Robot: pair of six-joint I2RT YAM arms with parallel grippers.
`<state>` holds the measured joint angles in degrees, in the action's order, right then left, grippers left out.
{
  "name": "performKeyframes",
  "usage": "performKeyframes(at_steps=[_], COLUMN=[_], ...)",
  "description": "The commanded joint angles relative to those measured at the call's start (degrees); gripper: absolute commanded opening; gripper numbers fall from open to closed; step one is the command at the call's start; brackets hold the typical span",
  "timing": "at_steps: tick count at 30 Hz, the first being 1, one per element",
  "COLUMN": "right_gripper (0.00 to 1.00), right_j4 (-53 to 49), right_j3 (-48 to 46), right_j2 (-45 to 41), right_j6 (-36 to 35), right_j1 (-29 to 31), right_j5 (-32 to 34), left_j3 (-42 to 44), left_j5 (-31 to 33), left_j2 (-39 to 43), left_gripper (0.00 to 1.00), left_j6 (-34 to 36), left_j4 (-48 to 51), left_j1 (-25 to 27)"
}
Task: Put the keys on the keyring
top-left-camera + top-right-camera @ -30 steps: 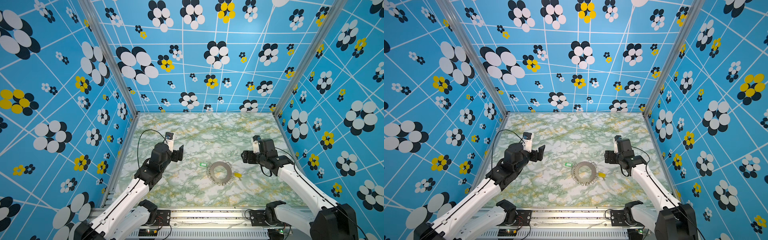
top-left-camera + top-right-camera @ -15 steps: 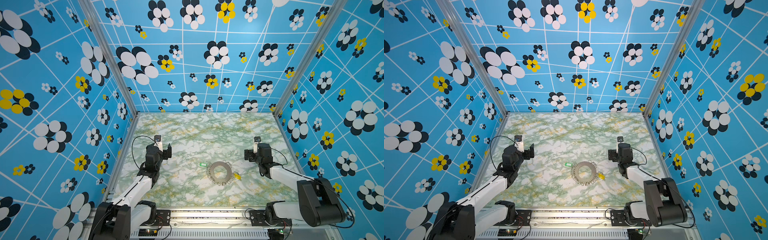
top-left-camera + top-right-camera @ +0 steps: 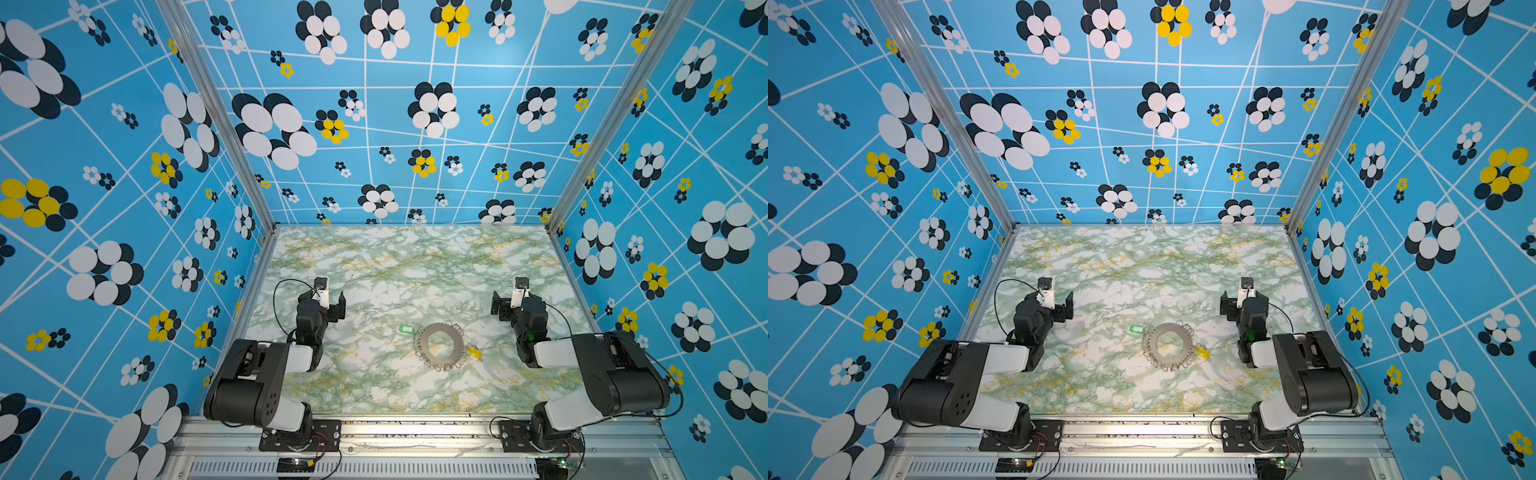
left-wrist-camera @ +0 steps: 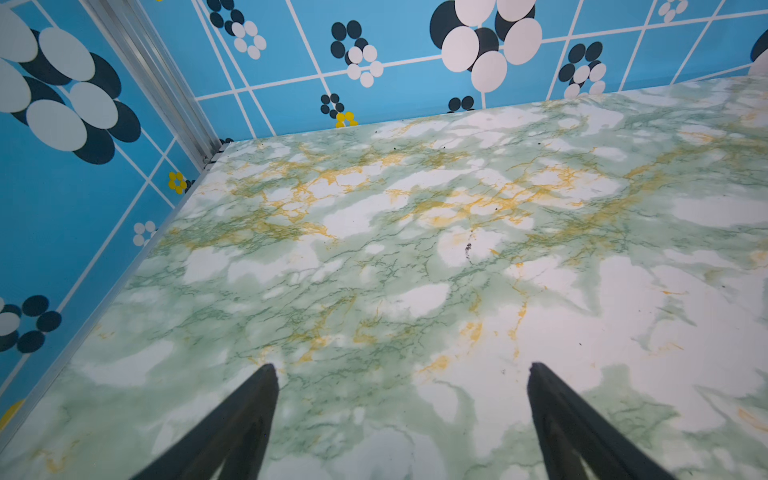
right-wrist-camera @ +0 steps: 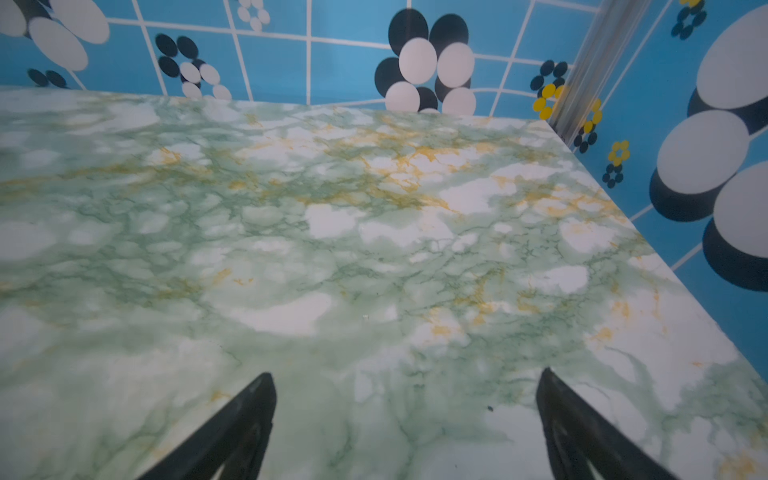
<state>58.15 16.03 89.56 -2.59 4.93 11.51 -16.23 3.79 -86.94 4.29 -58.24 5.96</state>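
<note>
Left gripper [image 4: 399,419]: jaws spread wide, empty, near the desk's [image 3: 374,266] left edge.
Right gripper [image 5: 405,424]: likewise agape and empty, near the right edge.
Keyring [image 3: 438,345]: flat toward the front edge; stiff, probably slippery.
Keys: green key [image 3: 404,329] just beside it; yellow key [image 3: 474,353] at its rim; light, best pinched by the tags.

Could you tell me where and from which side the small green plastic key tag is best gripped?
Probably across the narrow sides of the small green plastic key tag, coming straight down with the open left gripper. It lies flat and oblong on the marble table, on the left side of the flat grey metal keyring, which leaves its outer end free.
</note>
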Motion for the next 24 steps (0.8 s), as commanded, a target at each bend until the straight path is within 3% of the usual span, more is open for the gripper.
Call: performKeyframes(at_steps=[1, 12, 24], right_gripper=[0.99, 0.99, 0.99], right_j4=[9.9, 9.7, 8.5], right_j3=[-1.1, -0.8, -0.2], right_j2=[0.8, 0.9, 0.9], right_j6=[0.2, 0.1, 0.3], right_j1=[-0.2, 1.1, 1.2], right_j5=[-0.7, 5.2, 6.1], left_j3=[0.5, -0.1, -1.4], left_j5=[-0.3, 1.8, 3.3], left_j2=[-2.9, -2.9, -2.7], left_gripper=[0.95, 0.99, 0.99], left_j6=[0.2, -0.6, -1.2], left_j4=[-8.1, -6.8, -4.1], left_j1=[-0.8, -0.8, -0.8])
